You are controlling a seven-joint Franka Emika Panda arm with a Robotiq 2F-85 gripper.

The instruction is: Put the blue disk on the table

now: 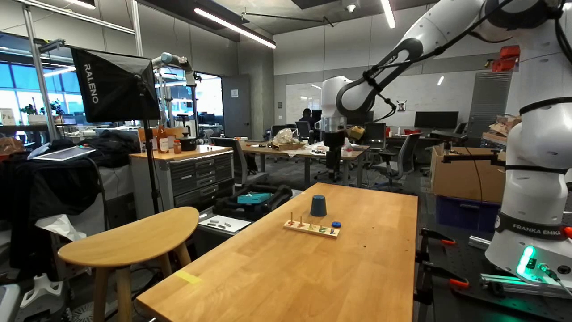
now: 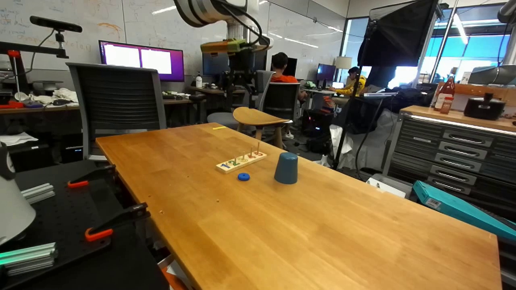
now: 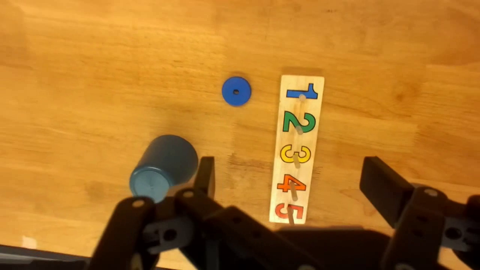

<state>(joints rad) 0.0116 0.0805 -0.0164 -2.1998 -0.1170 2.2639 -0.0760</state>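
Note:
The blue disk [image 1: 336, 224] lies flat on the light wooden table [image 1: 357, 277], also seen in an exterior view [image 2: 243, 177]. In the wrist view the disk [image 3: 236, 99] shows a small centre hole and lies between the cup and the "1" end of the peg board. The table [image 3: 112, 75] fills the background there. My gripper [image 3: 288, 159] is open, with nothing between its fingers. In the exterior views the gripper [image 1: 333, 172] hangs well above the table, pointing down; it also shows blurred against the chairs [image 2: 242, 93].
A pale peg board [image 3: 296, 140] with numbers 1 to 5 and bare upright pegs lies beside the disk. An upside-down blue-grey cup [image 2: 286, 168] stands near the disk. An oval wooden stool [image 1: 134, 237] stands beside the table. Black clamps [image 2: 98, 229] sit along the robot's side.

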